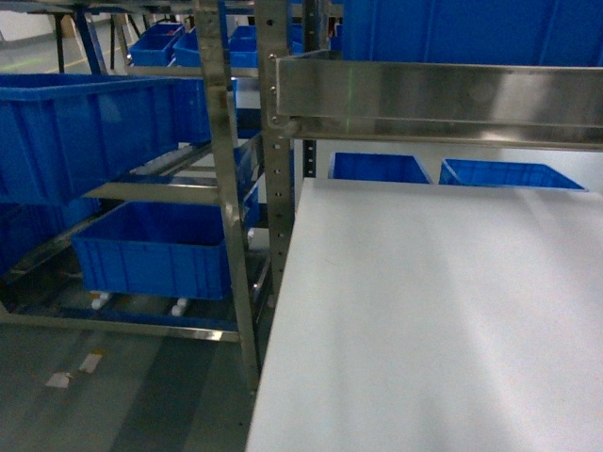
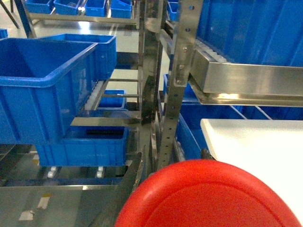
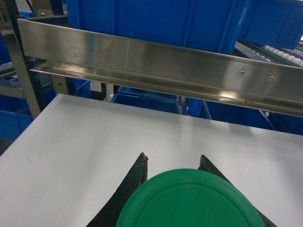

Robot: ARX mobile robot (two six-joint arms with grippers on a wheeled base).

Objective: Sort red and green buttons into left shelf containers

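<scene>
**Operator:** Red button cap (image 2: 208, 196) fills the bottom of my left wrist view, right up against the lens; the left gripper (image 2: 161, 189) has closed on it, one dark finger (image 2: 125, 189) showing beside it.

**Colleague:** And the green one?

**Operator:** Green button cap (image 3: 189, 201) sits between the right gripper's (image 3: 173, 163) black fingertips (image 3: 141, 163), clamped, above the white table (image 3: 85, 146).

**Colleague:** The bins?

**Operator:** Upper deep blue bin (image 1: 80, 132) and lower deep blue bin (image 1: 155, 250) are on the steel rack (image 1: 226, 188) to the left. Neither gripper appears in the head view.
</scene>
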